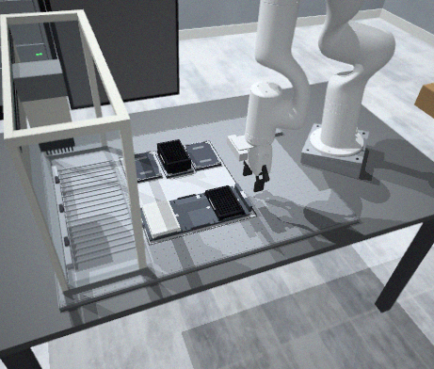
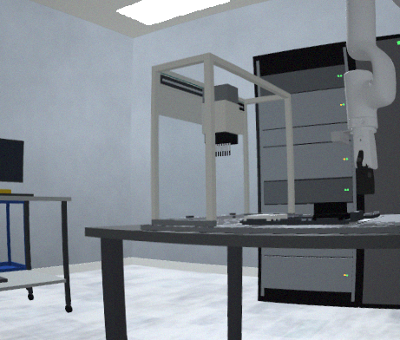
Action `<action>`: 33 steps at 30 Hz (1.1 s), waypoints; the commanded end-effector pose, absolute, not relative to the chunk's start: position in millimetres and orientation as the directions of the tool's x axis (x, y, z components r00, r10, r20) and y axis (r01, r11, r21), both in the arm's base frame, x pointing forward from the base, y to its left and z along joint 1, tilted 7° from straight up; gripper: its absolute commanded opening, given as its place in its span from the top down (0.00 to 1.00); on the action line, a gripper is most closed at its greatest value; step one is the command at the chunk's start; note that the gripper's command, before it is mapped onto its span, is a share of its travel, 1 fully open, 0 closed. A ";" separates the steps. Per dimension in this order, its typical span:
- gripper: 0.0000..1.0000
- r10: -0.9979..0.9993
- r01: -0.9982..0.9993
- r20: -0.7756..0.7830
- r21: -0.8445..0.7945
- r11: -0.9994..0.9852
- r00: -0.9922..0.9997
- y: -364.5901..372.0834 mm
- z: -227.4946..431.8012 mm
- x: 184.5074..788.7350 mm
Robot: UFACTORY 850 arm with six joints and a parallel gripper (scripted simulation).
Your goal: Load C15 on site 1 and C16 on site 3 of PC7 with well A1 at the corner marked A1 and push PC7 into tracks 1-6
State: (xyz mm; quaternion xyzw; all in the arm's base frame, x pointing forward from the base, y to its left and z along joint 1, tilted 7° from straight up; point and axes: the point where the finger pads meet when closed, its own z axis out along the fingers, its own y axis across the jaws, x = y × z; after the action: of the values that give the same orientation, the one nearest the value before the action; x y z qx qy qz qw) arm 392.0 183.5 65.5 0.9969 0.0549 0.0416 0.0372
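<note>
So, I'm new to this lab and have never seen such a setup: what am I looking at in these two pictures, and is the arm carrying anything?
The white machine is a single robot arm bolted to a grey table. One picture looks down from above; the other is taken low from the side, at table height.

At the arm's tip is a two-fingered gripper. It hangs open above the table and holds nothing.

The pale frame on the left is the instrument, with a row of loading rails on its floor. To the right of the rails lies a flat carrier with one black plate on the end nearest the arm. Behind it stand three nests in a row; the middle one holds a tall black block.
</note>
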 end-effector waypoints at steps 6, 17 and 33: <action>0.18 0.113 0.106 0.083 0.080 -0.991 0.990 182.7 50.8 393.8; 0.18 0.113 0.106 0.082 0.080 -0.991 0.990 181.6 35.9 395.2; 0.18 0.113 0.106 0.082 0.080 -0.991 0.990 180.6 20.8 396.5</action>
State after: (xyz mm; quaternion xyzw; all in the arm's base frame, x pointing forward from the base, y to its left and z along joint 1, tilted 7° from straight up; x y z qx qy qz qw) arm 396.1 180.3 20.8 0.9971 0.0548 0.0376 0.0377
